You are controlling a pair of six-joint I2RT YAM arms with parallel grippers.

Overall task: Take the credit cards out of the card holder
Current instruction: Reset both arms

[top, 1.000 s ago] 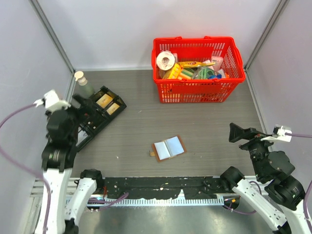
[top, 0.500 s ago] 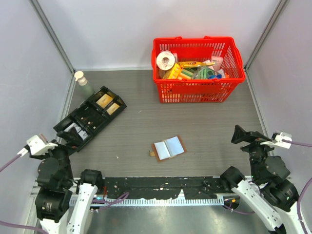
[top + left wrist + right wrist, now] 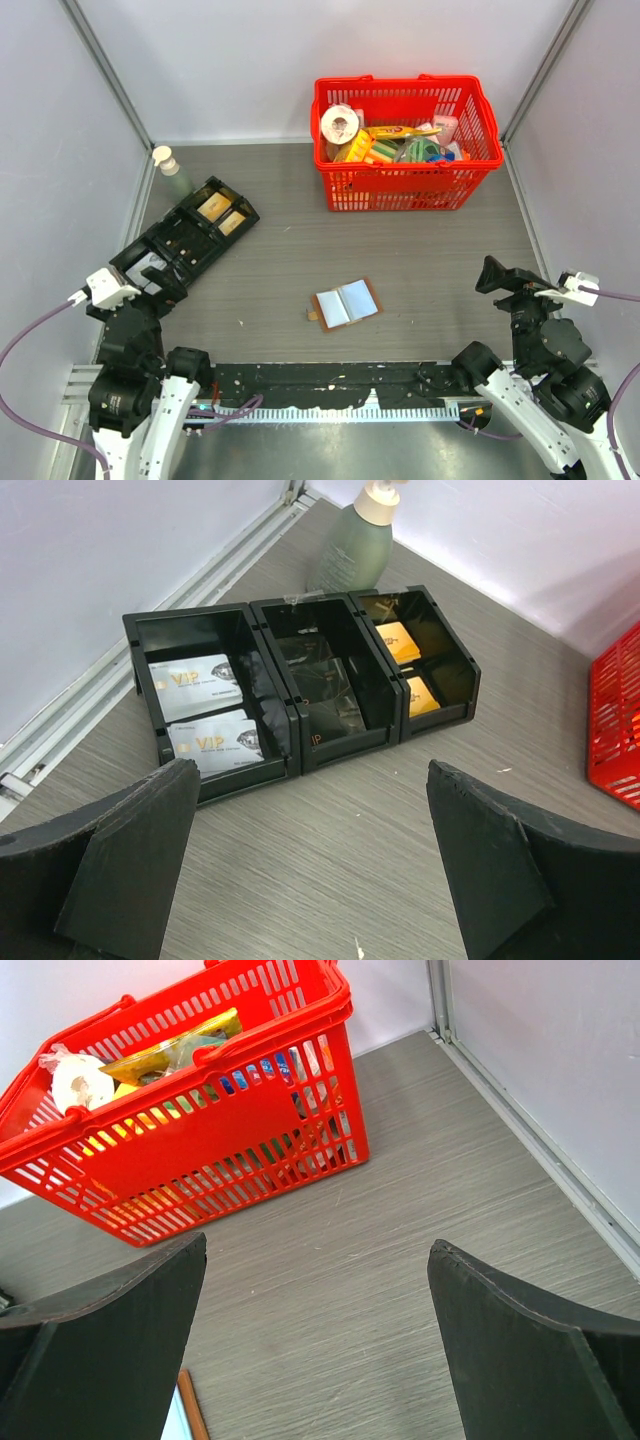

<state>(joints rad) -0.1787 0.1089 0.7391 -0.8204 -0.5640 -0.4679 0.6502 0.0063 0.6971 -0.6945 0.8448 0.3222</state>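
Since a second ago the left arm is off the black tray [image 3: 178,240] and back at its near-left corner, while the right arm has edged slightly nearer its base. From the top camera we see the left gripper [image 3: 160,288] just short of the tray's near end and the right gripper [image 3: 497,277] well off to the right, neither one carrying anything. The card holder [image 3: 345,303] lies spread open on the table [image 3: 420,250] between the two arms, near the front edge and apart from both. Its pale inside faces up and no card shows on it, though it is too small here for us to be sure the pockets are bare. We also count one red basket [image 3: 405,180] of goods at the back and one bottle [image 3: 168,165] by the tray's far end. In the left wrist view the fingers [image 3: 120,870] stand wide apart with nothing between them, and the tray shows three bays. We count two silver cards [image 3: 195,675] in the left bay and two gold cards [image 3: 398,640] in the right. The middle bay has dark cards [image 3: 330,695], seemingly two, though glare keeps us from being certain. In the right wrist view the jaws gape just as wide and empty toward the basket, and only a brown sliver of the card holder [image 3: 186,1400] shows at the bottom edge. With six or so cards sorted and both grippers free, we judge the emptying done or nearly so. At most a last check of the pockets remains.
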